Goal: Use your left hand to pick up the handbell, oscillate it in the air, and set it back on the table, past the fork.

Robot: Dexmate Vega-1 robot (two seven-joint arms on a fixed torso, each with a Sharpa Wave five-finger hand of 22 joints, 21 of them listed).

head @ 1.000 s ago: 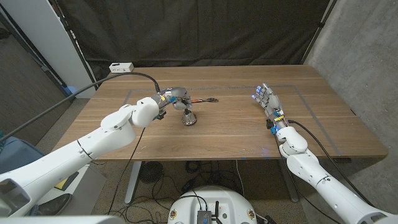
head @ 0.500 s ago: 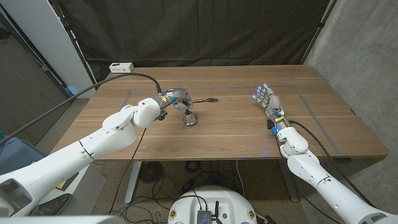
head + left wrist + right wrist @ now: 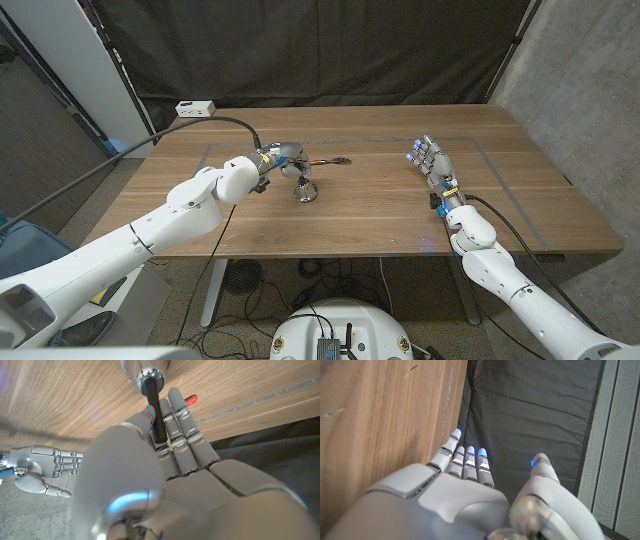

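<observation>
The handbell [image 3: 305, 189] is seen standing upright on the wooden worktop [image 3: 380, 215], its metal bell mouth down on the wood and its black handle pointing up. The handle is gripped by the left robot hand [image 3: 282, 157], with the fingers [image 3: 181, 420] laid along one side of it and the thumb closing from the other, as the left wrist view shows. Just beyond the bell, a fork [image 3: 329, 161] with a red-tipped handle lies on the worktop. The right robot hand [image 3: 428, 160] is held well apart on the other side of the worktop, nothing in it, its fingers straight and slightly spread. A white box [image 3: 194, 107] is seen at the far left corner.
</observation>
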